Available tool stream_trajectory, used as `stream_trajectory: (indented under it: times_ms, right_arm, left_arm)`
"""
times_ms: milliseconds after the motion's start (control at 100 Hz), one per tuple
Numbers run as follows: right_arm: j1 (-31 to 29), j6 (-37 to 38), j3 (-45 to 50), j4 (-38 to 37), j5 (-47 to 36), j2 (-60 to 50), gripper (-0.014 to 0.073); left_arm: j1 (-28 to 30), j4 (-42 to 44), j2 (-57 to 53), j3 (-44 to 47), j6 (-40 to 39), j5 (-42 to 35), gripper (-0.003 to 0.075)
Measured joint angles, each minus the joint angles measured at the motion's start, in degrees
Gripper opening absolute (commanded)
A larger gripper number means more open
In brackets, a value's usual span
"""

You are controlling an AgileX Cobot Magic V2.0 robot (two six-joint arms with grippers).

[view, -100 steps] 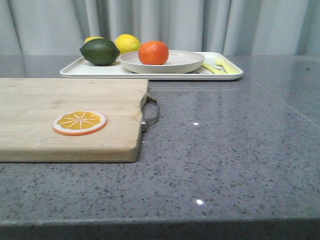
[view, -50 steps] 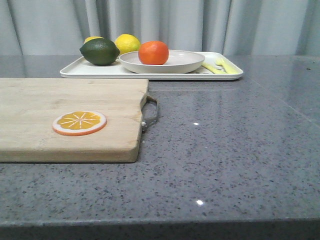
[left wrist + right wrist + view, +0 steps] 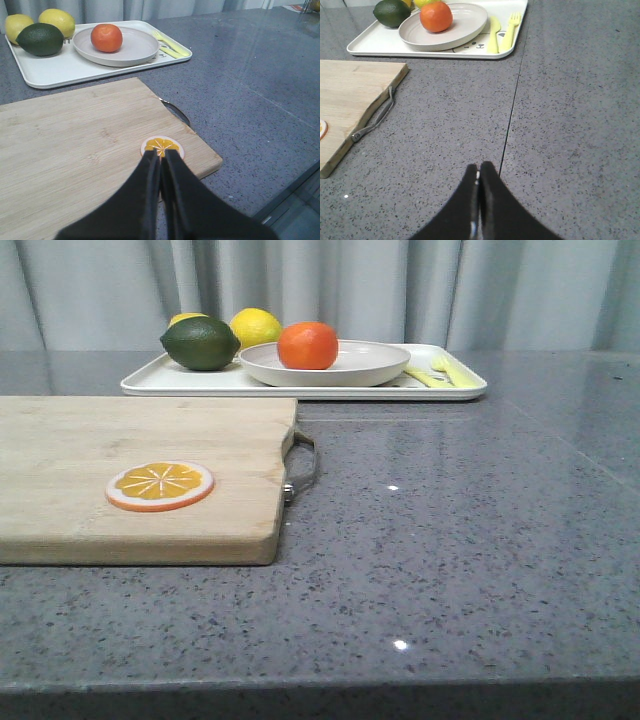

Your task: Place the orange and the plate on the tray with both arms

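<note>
Countertop (image 3: 470,540): grey speckled stone look, polished, with small glints and soft reflections
Cutting board (image 3: 120,480): pale wood, visible straight grain, matt; handle (image 3: 303,466) on its end looks like dull grey metal
Orange slice (image 3: 160,485) on the board: smooth, slight sheen
Tray (image 3: 200,383): white, smooth, low sheen
Plate (image 3: 350,368): off-white, matt
Orange (image 3: 307,345): glossy skin with soft highlight
Lime (image 3: 200,343): dark green, slightly shiny; lemon (image 3: 256,327): yellow, duller
Cutlery (image 3: 440,371): pale yellow, plastic-looking
Backdrop curtain (image 3: 330,285): grey cloth, pleated, matt
Gripper fingers (image 3: 150,200): black, smooth, semi-matt
</note>
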Motion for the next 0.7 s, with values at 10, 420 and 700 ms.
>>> stream_trajectory:
  times_ms: [10, 420, 700]
  right_arm:
    - [0.0, 0.0, 0.0, 0.0, 0.0, 0.0, -0.0069]
    - [0.0, 0.0, 0.0, 0.0, 0.0, 0.0, -0.0069]
    - [0.0, 0.0, 0.0, 0.0, 0.0, 0.0, -0.0069]
  left_arm:
    - [0.0, 0.0, 0.0, 0.0, 0.0, -0.1, -0.0019]
    - [8.8, 1.5, -6.0, 14.9, 0.0, -24.5, -0.0019]
    - [18.9, 5.1, -12.8, 23.4, 0.7, -28.8, -0.0019]
